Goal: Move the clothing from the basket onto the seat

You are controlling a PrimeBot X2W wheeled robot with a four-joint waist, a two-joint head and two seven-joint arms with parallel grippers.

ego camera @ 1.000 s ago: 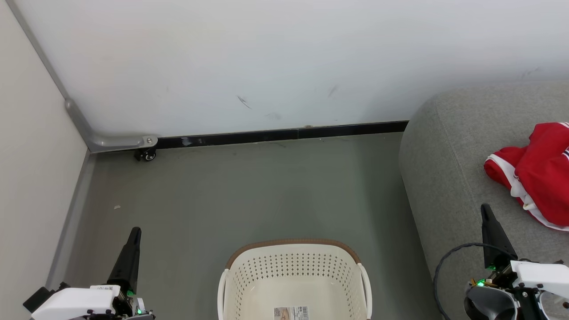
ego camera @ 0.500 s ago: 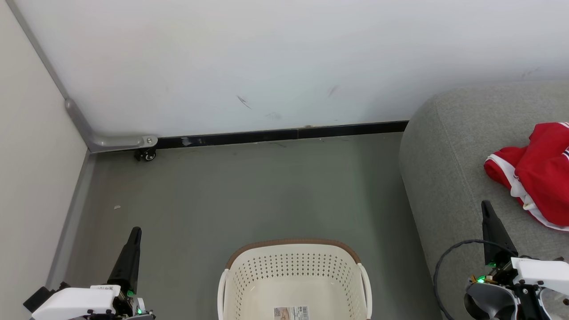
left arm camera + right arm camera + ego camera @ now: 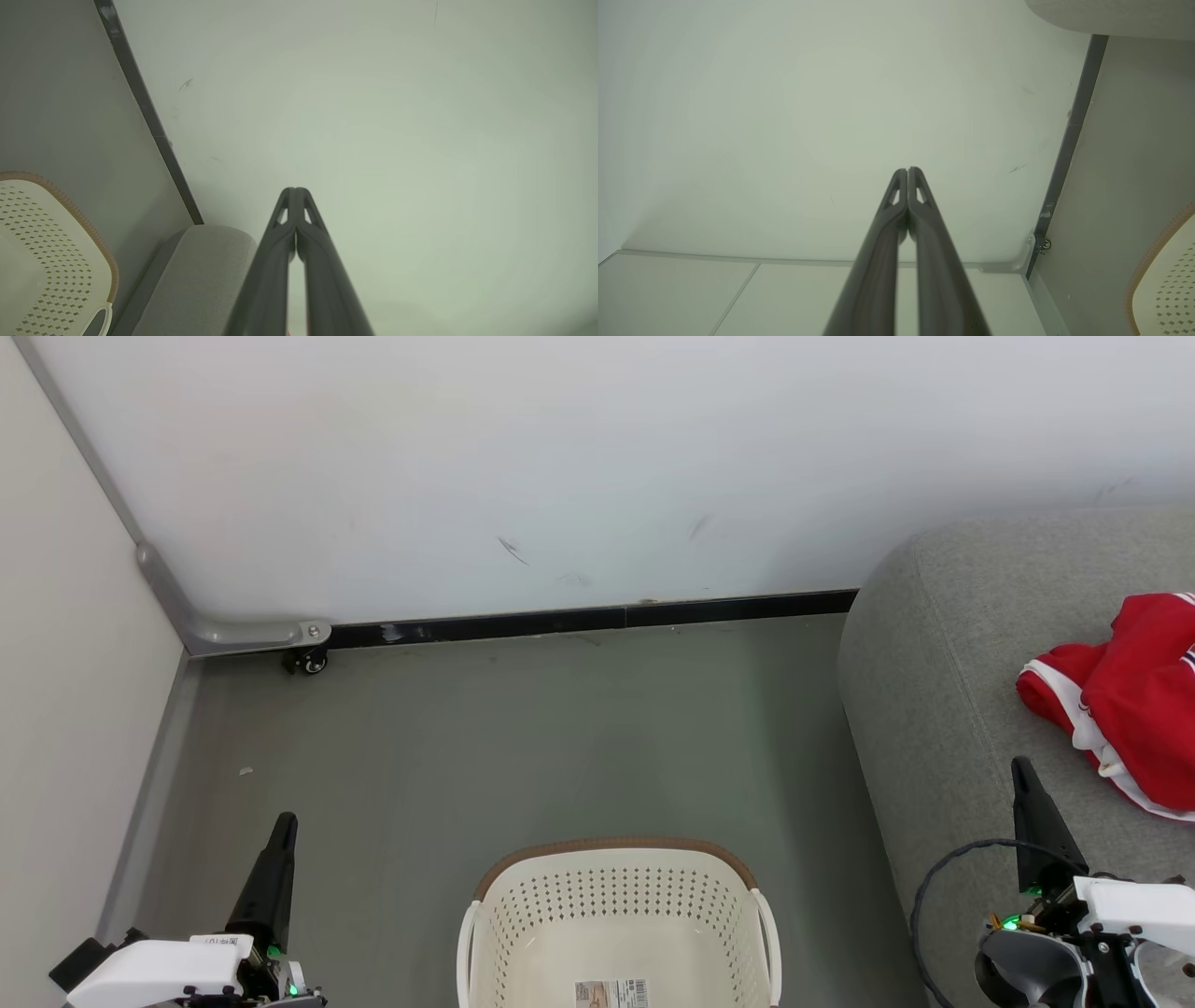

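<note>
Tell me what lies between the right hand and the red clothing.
Bare grey seat fabric, nothing else. The head view shows it between the right hand and the clothing.

Floor (image 3: 523,747) runs between basket (image 3: 616,845) and wall (image 3: 560,457); seat (image 3: 934,709) blocks the right.

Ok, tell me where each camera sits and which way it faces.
Head view: on the head, facing down at basket, seat and clothing; left gripper and right gripper at lower corners.
Left wrist view: on the left wrist, looking along its shut fingers at the wall.
Right wrist view: same on the right wrist, fingers shut.
Shared: all three show the basket.
</note>
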